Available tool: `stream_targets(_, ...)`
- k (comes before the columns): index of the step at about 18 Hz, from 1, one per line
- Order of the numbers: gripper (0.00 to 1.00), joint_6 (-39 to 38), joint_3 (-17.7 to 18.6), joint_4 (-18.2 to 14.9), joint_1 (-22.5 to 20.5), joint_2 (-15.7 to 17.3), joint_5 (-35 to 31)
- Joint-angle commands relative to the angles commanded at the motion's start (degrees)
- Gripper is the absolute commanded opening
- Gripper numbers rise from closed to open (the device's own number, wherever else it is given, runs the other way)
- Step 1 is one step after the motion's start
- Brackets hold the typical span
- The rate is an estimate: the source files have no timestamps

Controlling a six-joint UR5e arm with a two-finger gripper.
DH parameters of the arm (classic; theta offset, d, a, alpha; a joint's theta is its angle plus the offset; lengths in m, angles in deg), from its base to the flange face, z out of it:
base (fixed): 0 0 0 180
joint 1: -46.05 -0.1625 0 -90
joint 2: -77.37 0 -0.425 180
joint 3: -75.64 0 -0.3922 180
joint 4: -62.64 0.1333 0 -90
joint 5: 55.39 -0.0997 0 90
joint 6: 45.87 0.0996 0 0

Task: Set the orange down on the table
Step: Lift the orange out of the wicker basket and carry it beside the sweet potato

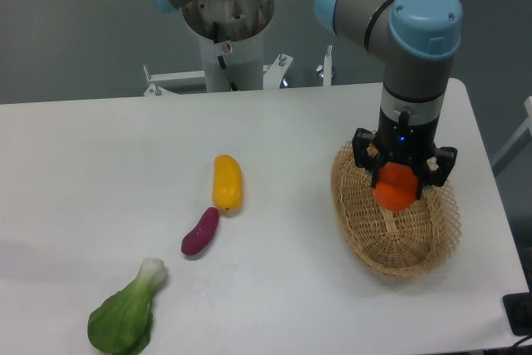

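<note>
Gripper (401, 179) points straight down over the basket (397, 248), fingers pinching the orange (396, 189) from both sides. Orange sits within the basket outline, above its floor; contact with the weave cannot be determined. Basket rests on the table (100, 172) near its right edge. Left of the basket, well apart, lie a yellow pepper (227, 182), a purple vegetable (200, 231) just beside it, and a bok choy (126, 315) farther front-left.
</note>
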State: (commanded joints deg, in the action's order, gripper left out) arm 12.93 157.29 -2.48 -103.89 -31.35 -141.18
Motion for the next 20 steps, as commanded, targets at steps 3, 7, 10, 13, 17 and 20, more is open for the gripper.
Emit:
stream_targets(3,0.65,-0.3,0.0,0.0,0.2,0.0,0.1)
stream_targets(7,0.65,-3.6,0.2,0.1,1.7,0.1,0.1)
stream_targets(10,0.65,-9.5,0.5,2.3,4.1,-0.2,0.0)
stream_targets(13,0.65,-17.0,1.0,4.9,7.6,-1.1,-0.4)
stream_targets(17,0.65,-27.0,4.2,10.2,12.6,-2.2,-0.6)
stream_targets(20,0.65,-32.6,7.6,14.3,16.2,-2.8,-0.7)
